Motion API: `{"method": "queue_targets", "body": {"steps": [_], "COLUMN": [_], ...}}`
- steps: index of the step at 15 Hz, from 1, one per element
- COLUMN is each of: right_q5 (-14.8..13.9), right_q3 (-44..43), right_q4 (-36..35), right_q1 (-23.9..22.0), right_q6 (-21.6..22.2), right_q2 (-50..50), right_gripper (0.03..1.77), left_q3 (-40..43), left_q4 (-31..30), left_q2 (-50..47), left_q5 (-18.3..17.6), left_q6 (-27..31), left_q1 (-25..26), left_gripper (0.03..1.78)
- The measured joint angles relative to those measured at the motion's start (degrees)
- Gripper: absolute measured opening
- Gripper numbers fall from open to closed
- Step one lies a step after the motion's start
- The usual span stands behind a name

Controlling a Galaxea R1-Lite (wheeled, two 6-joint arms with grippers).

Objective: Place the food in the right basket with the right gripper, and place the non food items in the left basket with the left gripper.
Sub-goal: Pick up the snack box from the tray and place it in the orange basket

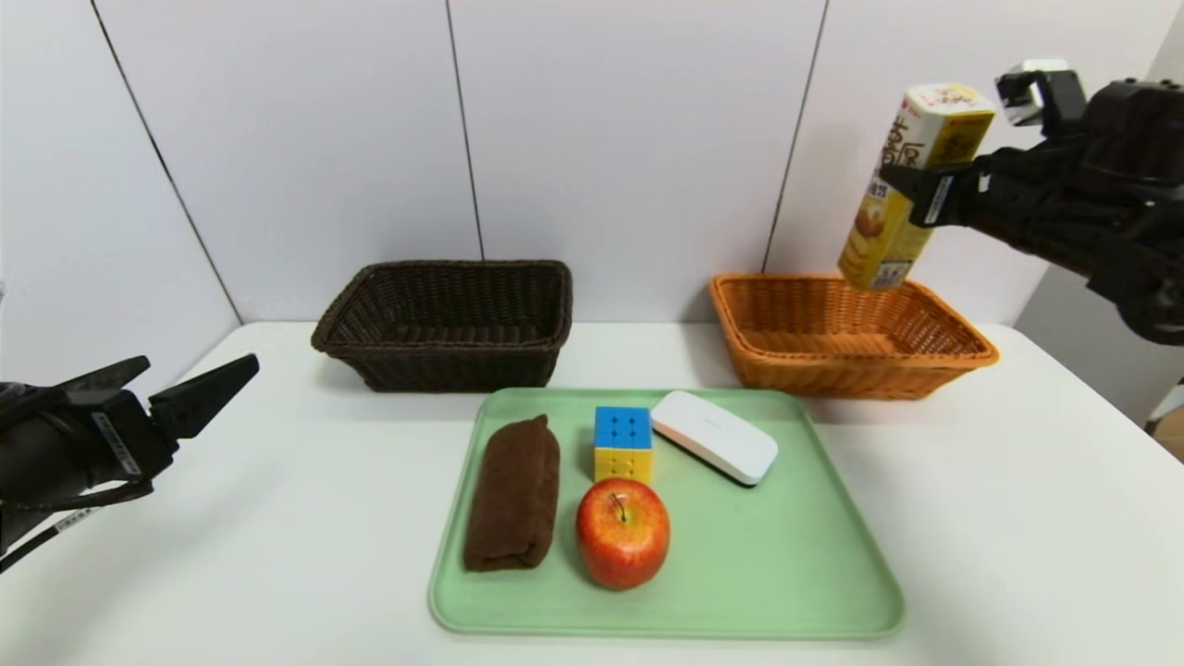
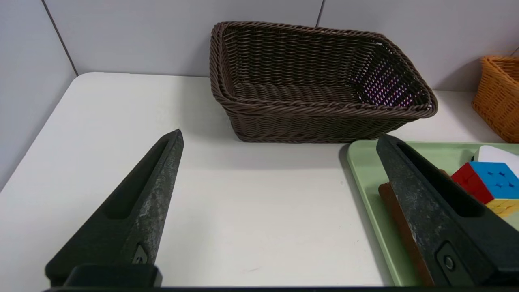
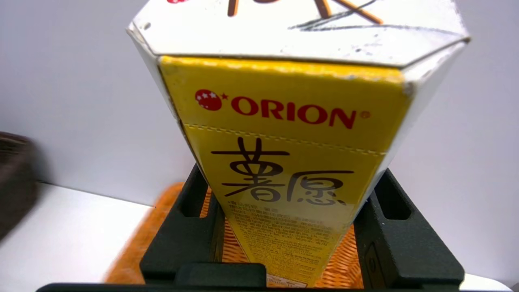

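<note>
Head view, tall yellow-and-white snack box (image 1: pixel 902 190), biscuit pictures, tilted

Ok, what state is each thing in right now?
snack box: held tilted above the orange basket
right gripper: shut on snack box
left gripper: open, idle
dark brown basket: empty
apple, cloth bundle, puzzle cube, white case: on green tray
</note>
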Motion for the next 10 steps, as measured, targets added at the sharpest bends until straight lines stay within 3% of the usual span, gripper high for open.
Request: {"method": "queue_targets", "body": {"steps": [4, 10], "right_q5": [-1.74, -1.74], "right_q3": [-4.11, -1.43], "right_q4": [0.13, -0.72], "right_q1": [-3.24, -4.24], "right_q6": [-0.8, -0.37], "right_q2": [10.95, 14.45], "right_gripper": [0.85, 0.85], "left_q3": [-0.61, -0.68], "left_q4": [0.0, 0.0], "left_q2": [0.0, 0.05], "left_q5": [0.0, 0.0], "left_q6": [-0.54, -0.98], "left_q1": [0.0, 0.02], "left_gripper": [1.69, 1.69]}}
